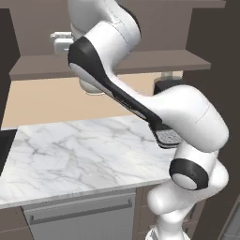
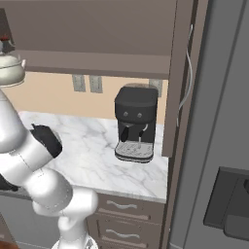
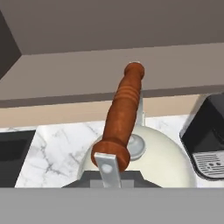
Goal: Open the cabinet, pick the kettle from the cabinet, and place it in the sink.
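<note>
Hand view looks forward and slightly down onto the kettle (image 3: 153, 153), its cream-white dome just beyond the end effector (image 3: 111, 177). The reddish-orange handle (image 3: 124, 114) rises from a silver bracket at the near edge and arches away over the lid knob. The jaws are clenched at the base of that handle, grasping the kettle. Below it lies the marble table (image 3: 57, 148), with the black sink (image 3: 13, 157) at the left edge and the black coffee machine (image 3: 208, 140) at the right. Farther off runs the brown shelf of the cabinet (image 3: 109, 74), with the beige wall beneath it.

From the left base view, the white arm sweeps up from the lower right across the marble table (image 1: 70, 154). A grey front with a horizontal bar handle (image 1: 79, 213) sits under the near table edge. The kettle (image 1: 89, 86) peeks out from behind the arm's dark elbow, in the air below the cabinet shelf (image 1: 154, 63) and in front of the wall.

Right base view shows the arm at the lower left and the kettle (image 2: 9, 70) at the far left edge, held well above the table (image 2: 87, 146). The coffee machine (image 2: 136, 124) stands on the table to the right, beside an open cabinet door with a curved silver handle (image 2: 187, 73). Three wall outlets (image 2: 87, 83) sit behind.
</note>
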